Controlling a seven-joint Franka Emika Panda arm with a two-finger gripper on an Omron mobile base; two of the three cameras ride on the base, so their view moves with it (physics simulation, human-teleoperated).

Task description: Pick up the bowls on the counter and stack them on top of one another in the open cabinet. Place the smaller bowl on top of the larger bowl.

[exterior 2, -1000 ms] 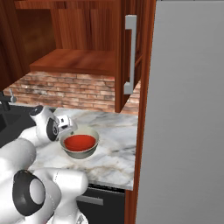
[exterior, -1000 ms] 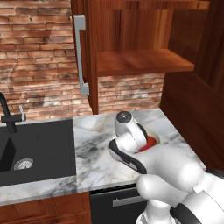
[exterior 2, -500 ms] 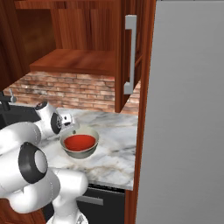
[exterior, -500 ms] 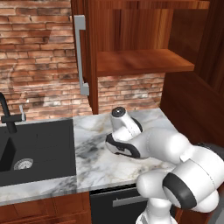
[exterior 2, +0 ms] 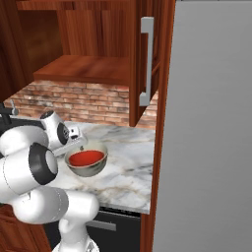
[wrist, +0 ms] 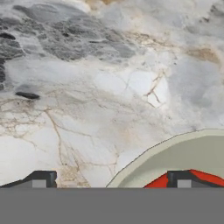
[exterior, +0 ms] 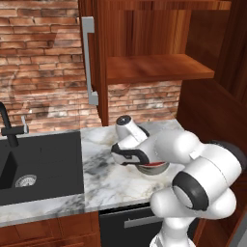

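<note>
The smaller bowl [exterior 2: 87, 157], glossy red, sits inside the larger bowl [exterior 2: 90, 170], pale grey-beige, on the marble counter [exterior 2: 129, 173]. Both stand below the open cabinet [exterior 2: 86, 69], which has a bare wooden shelf. My gripper [wrist: 111, 180] is open and hangs low over the left rim of the larger bowl [wrist: 175, 153]. One fingertip [wrist: 181, 178] is over the red inside, and the other fingertip [wrist: 41, 179] is over bare marble. Nothing is held. In the left base view my arm covers most of the bowls, and a strip of the red bowl [exterior: 153, 165] shows.
A black sink [exterior: 38, 161] with a dark tap [exterior: 8, 128] lies left of the bowls. The cabinet door with its long grey handle [exterior: 89, 62] stands open above the counter. A tall grey panel [exterior 2: 211, 128] closes off the right side. A brick wall [exterior: 43, 87] lies behind.
My hand has shifted only a little, still over the bowls' left rim, and the elbow has swung round. The bowls have shifted a little to the left. The jaws stay wide.
</note>
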